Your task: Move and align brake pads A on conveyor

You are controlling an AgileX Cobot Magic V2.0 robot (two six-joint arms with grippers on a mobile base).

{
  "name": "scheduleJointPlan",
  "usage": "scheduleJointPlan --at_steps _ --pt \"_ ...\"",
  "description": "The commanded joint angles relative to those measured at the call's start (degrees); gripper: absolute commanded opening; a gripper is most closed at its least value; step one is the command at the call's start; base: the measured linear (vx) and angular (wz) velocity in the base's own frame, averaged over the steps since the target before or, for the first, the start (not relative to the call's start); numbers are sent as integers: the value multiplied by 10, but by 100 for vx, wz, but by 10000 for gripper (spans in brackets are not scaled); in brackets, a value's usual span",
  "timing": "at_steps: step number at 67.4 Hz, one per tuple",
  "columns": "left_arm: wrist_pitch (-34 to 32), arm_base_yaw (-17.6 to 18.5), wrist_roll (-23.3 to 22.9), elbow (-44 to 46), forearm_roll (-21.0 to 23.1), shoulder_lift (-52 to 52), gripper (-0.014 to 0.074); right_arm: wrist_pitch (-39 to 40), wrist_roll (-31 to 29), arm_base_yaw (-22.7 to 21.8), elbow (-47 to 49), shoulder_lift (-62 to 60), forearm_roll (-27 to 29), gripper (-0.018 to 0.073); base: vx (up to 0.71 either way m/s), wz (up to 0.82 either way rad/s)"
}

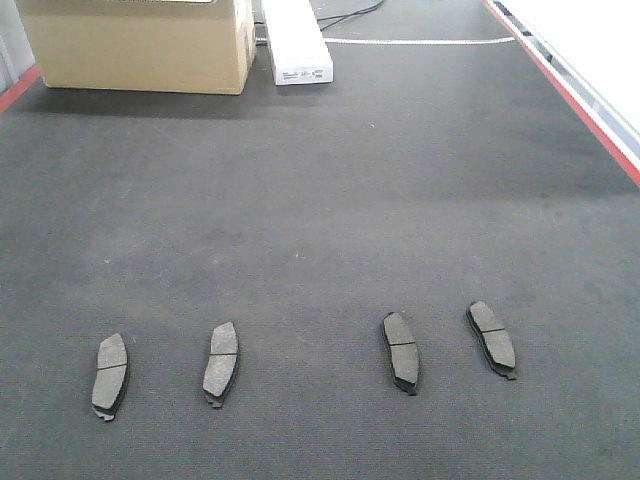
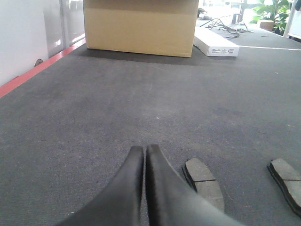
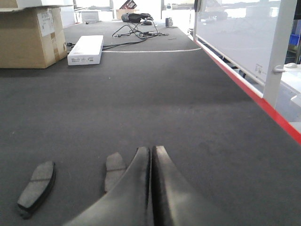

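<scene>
Several dark grey brake pads lie in a row across the near part of the charcoal conveyor (image 1: 320,200): one at far left (image 1: 110,376), one left of middle (image 1: 221,363), one right of middle (image 1: 401,352), one furthest right (image 1: 492,338). Neither gripper shows in the front view. My left gripper (image 2: 144,149) is shut and holds nothing; a pad (image 2: 203,181) lies just to its right and another (image 2: 287,181) lies further right. My right gripper (image 3: 151,149) is shut and holds nothing, with a pad (image 3: 114,169) just to its left and another (image 3: 37,182) further left.
A cardboard box (image 1: 140,45) and a flat white box (image 1: 295,45) stand at the belt's far end, with cables (image 3: 136,28) beyond them. Red stripes (image 1: 570,90) mark the belt edges. A white panel (image 3: 235,37) runs along the right side.
</scene>
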State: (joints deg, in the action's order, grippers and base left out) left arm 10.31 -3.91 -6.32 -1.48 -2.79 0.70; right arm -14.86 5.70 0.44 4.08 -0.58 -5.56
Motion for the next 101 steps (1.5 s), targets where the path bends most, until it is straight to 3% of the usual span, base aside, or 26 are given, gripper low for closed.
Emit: scheduleJointPlan --at_steps 1,11,101 --pt "-40 4 -1 -10 0 9 -6 83 0 -3 -16 -8 -6 -11 0 0" --pt "-40 4 -1 -10 0 9 -6 158 4 -3 -65 -7 -6 -11 0 0" --pt "-40 4 -1 -10 0 9 -6 157 2 -3 -64 -7 -2 -11 0 0"
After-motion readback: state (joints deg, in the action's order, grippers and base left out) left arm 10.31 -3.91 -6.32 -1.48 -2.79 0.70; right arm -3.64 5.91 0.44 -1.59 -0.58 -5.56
